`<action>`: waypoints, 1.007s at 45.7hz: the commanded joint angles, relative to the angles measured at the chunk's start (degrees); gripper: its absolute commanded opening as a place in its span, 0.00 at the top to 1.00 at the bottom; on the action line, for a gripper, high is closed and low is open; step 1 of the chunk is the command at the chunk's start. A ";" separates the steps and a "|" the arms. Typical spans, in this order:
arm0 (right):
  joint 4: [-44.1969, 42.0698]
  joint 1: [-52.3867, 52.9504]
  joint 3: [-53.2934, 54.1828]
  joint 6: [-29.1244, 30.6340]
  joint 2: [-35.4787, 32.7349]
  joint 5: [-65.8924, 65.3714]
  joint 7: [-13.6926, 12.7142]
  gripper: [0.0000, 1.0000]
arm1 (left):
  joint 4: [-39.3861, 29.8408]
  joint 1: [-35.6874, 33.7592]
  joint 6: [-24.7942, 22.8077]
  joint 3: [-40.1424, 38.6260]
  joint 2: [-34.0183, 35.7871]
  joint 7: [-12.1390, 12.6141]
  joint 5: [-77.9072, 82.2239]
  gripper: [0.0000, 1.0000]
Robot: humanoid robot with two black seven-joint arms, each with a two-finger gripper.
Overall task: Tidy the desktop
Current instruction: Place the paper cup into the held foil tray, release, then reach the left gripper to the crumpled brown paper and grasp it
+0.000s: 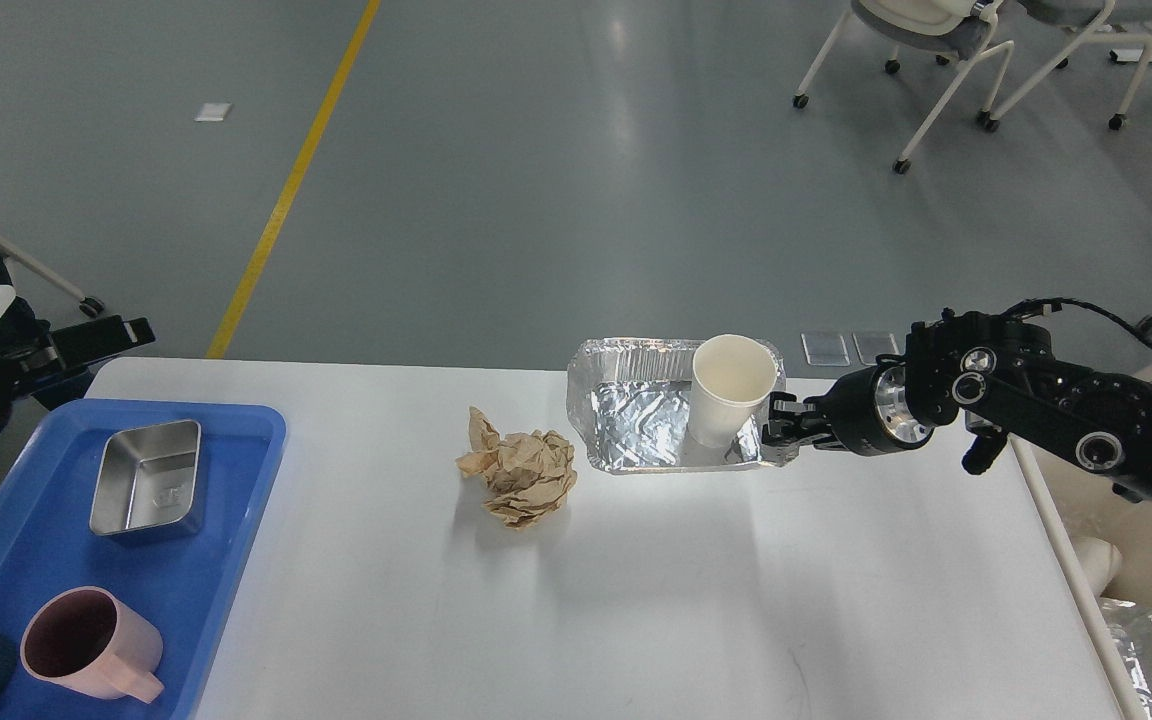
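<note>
A foil tray (636, 420) is held in the air above the far middle of the white desktop, with a white paper cup (729, 398) leaning inside it at its right end. A crumpled ball of brown paper (521, 468) lies to the left of the tray. My right gripper (779, 424) reaches in from the right, its fingers closed on the tray's right rim beside the cup. My left gripper (116, 335) hovers at the far left, beyond the blue tray; it is dark and its fingers cannot be told apart.
A blue plastic tray (236, 480) at the left holds a steel box (148, 480) and a pink mug (86, 645). A cream-white bin (1151, 560) stands off the right edge, with foil (1151, 650) inside. Chairs stand on the floor beyond.
</note>
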 commanded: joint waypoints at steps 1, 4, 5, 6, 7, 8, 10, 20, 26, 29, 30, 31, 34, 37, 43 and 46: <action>0.07 0.08 -0.01 0.00 -0.50 0.00 0.01 1.00 | -1.11 5.39 6.63 -0.12 2.33 -0.09 -2.07 0.03; 0.15 0.08 -0.01 0.00 -0.59 0.00 0.01 1.00 | -1.81 7.24 8.57 -0.12 2.68 -0.09 -2.16 0.03; 0.16 0.08 -0.01 0.00 -0.59 0.00 0.01 1.00 | -1.90 7.59 9.01 -0.21 2.86 -0.18 -2.07 0.03; 0.16 0.08 -0.01 0.00 -0.59 0.00 0.01 1.00 | -1.99 7.68 9.10 -0.21 3.03 -0.18 -2.16 0.03; 0.16 0.08 -0.01 0.00 -0.59 0.00 0.01 1.00 | -2.17 7.77 9.10 -0.12 3.21 -0.35 -2.16 0.03; 0.16 0.08 -0.01 0.00 -0.59 0.00 0.01 1.00 | -2.26 7.77 9.10 -0.12 3.47 -0.35 -2.07 0.03; 0.16 0.08 -0.01 0.00 -0.59 0.00 0.01 1.00 | -2.61 7.77 9.10 -0.04 3.91 -0.70 -2.16 0.03; 0.07 -0.01 -0.01 -0.08 -0.32 0.00 0.01 1.00 | -4.37 8.30 8.75 0.93 3.92 -2.73 -2.07 0.03; 0.07 -0.01 0.42 -0.08 -0.23 0.00 0.01 1.00 | -3.93 8.30 4.72 1.28 0.93 -2.29 -2.07 0.03; 0.07 -0.01 0.43 -0.08 -0.15 0.00 0.09 1.00 | -3.23 7.68 2.78 1.28 -1.44 -2.11 -1.98 0.03; 0.07 -0.01 0.51 -0.08 -0.15 0.00 0.01 1.00 | -2.88 7.60 2.34 1.28 -2.32 -2.11 -1.81 0.03; 0.15 -0.01 0.51 -0.08 -0.15 0.00 0.09 1.00 | -2.44 7.33 1.90 1.20 -3.46 -2.20 -1.55 0.03; 0.15 -0.01 0.86 -0.08 -0.23 0.00 0.18 1.00 | -0.86 5.67 1.46 1.46 -8.37 -2.20 -0.93 0.03; 0.33 -0.01 1.48 -0.08 -0.59 0.08 0.36 1.00 | 1.51 2.95 0.84 2.16 -13.65 -2.20 0.38 0.03; 0.33 -0.01 1.92 0.00 -0.85 0.08 0.45 1.00 | 7.66 -1.54 0.75 5.41 -22.79 -2.46 6.97 0.04; 0.24 -0.01 1.92 0.00 -0.85 0.08 0.53 1.00 | 11.53 -3.65 0.75 7.08 -27.27 -2.64 10.84 0.04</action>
